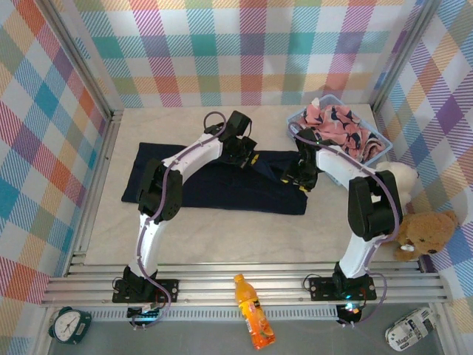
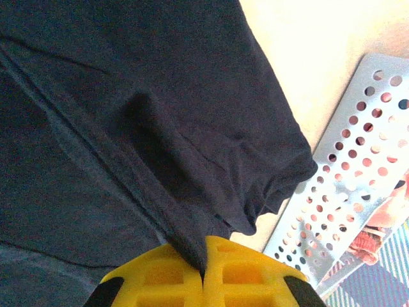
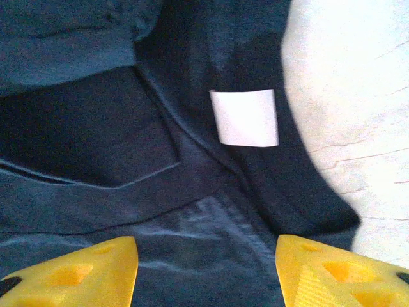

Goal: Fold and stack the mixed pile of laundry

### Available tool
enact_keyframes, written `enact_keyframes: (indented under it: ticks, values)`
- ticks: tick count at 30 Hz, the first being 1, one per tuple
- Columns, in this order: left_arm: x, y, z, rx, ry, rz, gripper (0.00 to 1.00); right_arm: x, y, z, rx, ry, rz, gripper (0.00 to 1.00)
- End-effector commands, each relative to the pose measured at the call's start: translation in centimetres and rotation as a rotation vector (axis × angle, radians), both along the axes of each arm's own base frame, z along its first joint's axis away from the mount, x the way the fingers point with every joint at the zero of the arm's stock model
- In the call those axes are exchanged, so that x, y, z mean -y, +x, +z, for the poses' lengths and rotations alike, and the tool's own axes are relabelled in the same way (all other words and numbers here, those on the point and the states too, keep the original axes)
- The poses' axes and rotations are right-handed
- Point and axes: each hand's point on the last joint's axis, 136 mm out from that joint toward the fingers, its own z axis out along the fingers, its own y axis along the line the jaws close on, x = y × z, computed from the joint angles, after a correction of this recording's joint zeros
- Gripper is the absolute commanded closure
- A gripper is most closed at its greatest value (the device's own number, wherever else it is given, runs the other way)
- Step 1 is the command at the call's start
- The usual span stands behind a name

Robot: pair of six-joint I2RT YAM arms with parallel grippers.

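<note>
The dark navy trousers lie spread flat across the middle of the table. My left gripper sits at their far edge near the right end, its yellow fingers shut on a pinched ridge of navy cloth. My right gripper hovers over the trousers' right end, open, with its fingers wide apart above the navy cloth just below a white label. The pink garment with navy-and-white shapes lies bunched in the basket.
The light blue basket stands at the back right, and its perforated wall is close beside the left gripper. A white teddy and a brown teddy sit at the right edge. An orange bottle lies in front of the rails.
</note>
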Motion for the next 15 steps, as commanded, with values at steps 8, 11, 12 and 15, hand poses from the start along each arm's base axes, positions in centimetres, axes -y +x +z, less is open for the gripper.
enact_keyframes:
  ticks: [8, 11, 12, 15]
  values:
    - [-0.8, -0.1, 3.2, 0.037, -0.058, 0.026, 1.0, -3.5, 2.5, -0.1, 0.014, 0.273, -0.226, 0.42]
    - [-1.1, -0.1, 3.5, 0.043, -0.056, 0.033, 1.0, -3.8, 3.0, -0.8, 0.005, 0.292, -0.257, 0.42]
    - [-1.1, -0.2, 3.5, 0.044, -0.054, 0.033, 1.0, -4.0, 3.2, -1.1, 0.001, 0.301, -0.265, 0.43]
    - [-1.3, -0.3, 3.1, 0.035, -0.053, 0.035, 1.0, -4.6, 3.4, -2.1, -0.035, 0.332, -0.284, 0.43]
